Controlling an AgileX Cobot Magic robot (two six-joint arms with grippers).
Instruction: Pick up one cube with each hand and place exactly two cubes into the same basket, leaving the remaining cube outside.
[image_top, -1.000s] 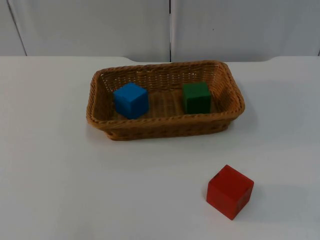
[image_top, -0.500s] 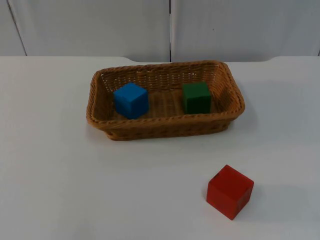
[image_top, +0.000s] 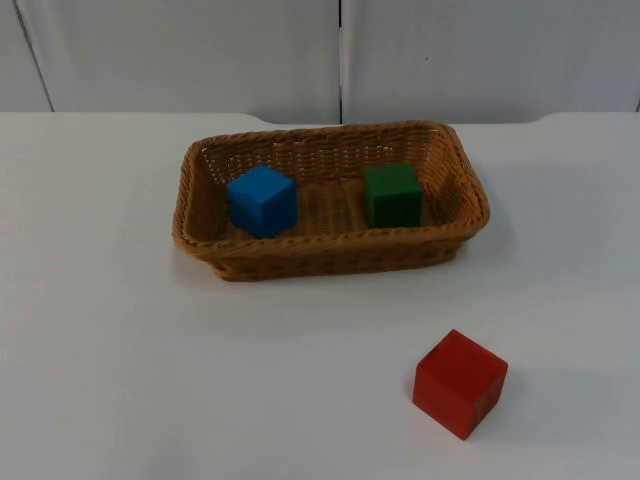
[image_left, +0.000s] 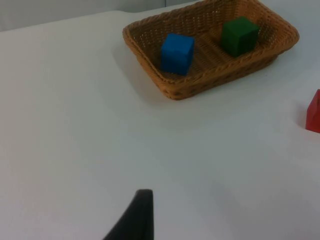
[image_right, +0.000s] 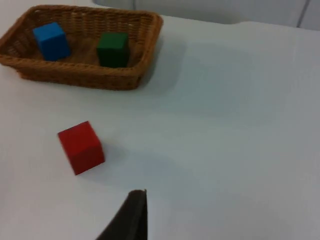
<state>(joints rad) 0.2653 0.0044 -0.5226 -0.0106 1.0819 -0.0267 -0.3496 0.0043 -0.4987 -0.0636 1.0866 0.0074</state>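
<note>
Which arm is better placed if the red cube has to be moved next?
Right, probably. The red cube sits on the table's right side, outside the basket, and lies closer before the right hand's fingertip than before the left hand's fingertip. With two cubes in the basket, though, nothing seems left to move.

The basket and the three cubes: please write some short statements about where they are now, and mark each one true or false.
1. The blue cube lies inside the basket. True.
2. The green cube stands on the white table, outside the basket. False: it is inside the basket, beside the blue cube and apart from it.
3. The red cube is on the table, outside the basket. True.
4. The red cube touches the basket's wall. False: bare table lies between them.
5. The basket holds three cubes. False: it holds two, blue and green.
</note>
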